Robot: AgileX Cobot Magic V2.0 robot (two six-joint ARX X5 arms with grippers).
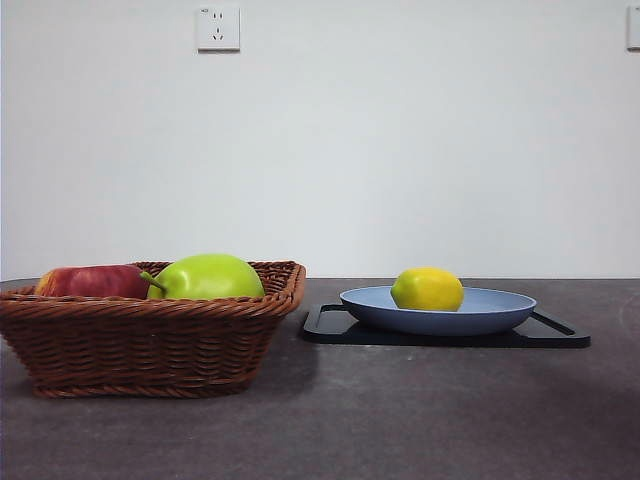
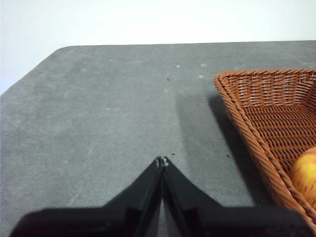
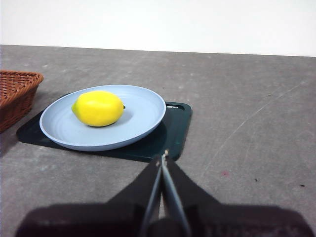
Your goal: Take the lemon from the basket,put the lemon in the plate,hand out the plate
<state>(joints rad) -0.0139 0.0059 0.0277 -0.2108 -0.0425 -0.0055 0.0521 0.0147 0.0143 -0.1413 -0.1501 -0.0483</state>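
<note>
The yellow lemon (image 1: pixel 427 289) (image 3: pixel 98 108) lies in the blue plate (image 1: pixel 500 312) (image 3: pixel 143 111), left of its middle in the front view. The plate rests on a black tray (image 1: pixel 555 335) (image 3: pixel 175 131). The brown wicker basket (image 1: pixel 150 345) (image 2: pixel 266 113) (image 3: pixel 15 94) stands to the plate's left. My right gripper (image 3: pixel 162 157) is shut and empty, a short way back from the tray's near edge. My left gripper (image 2: pixel 162 161) is shut and empty over bare table beside the basket's corner. Neither arm shows in the front view.
A red apple (image 1: pixel 92 281) (image 2: pixel 306 175) and a green pear-like fruit (image 1: pixel 208 277) with a stem lie in the basket. The table (image 1: pixel 400 420) is dark grey. A wall socket (image 1: pixel 218 28) is on the white wall behind.
</note>
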